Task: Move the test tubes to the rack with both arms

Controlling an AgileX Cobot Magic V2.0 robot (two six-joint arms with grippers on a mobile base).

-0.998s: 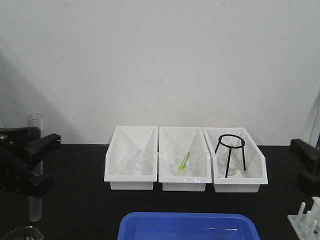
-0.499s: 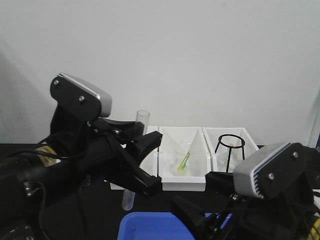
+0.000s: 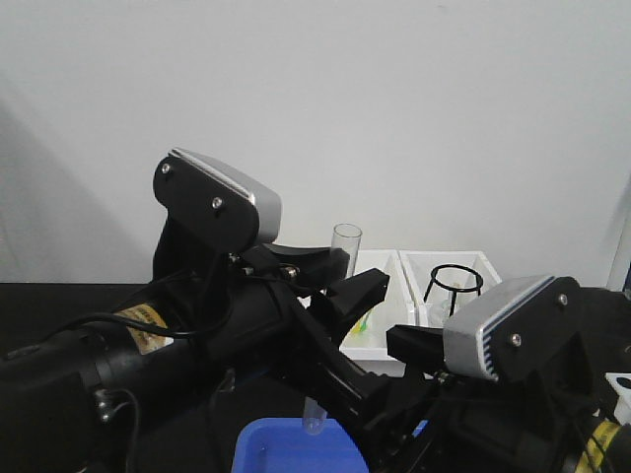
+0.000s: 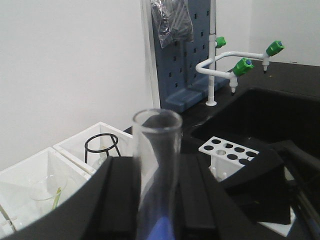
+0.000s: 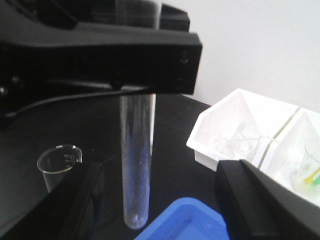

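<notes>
The test tube is clear, glossy glass; the rack is smooth white plastic; the surface looks matt and black.

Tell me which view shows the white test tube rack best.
Left wrist view: the rack shows its top plate of round holes, with its near end hidden. The front view catches only a white scrap at the right edge, likely the rack; the right wrist view misses it.

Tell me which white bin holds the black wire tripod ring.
The rightmost white rectangular plastic bin in the front view; the black wire tripod ring stands inside it, while its neighbour holds a clear glass beaker.
</notes>
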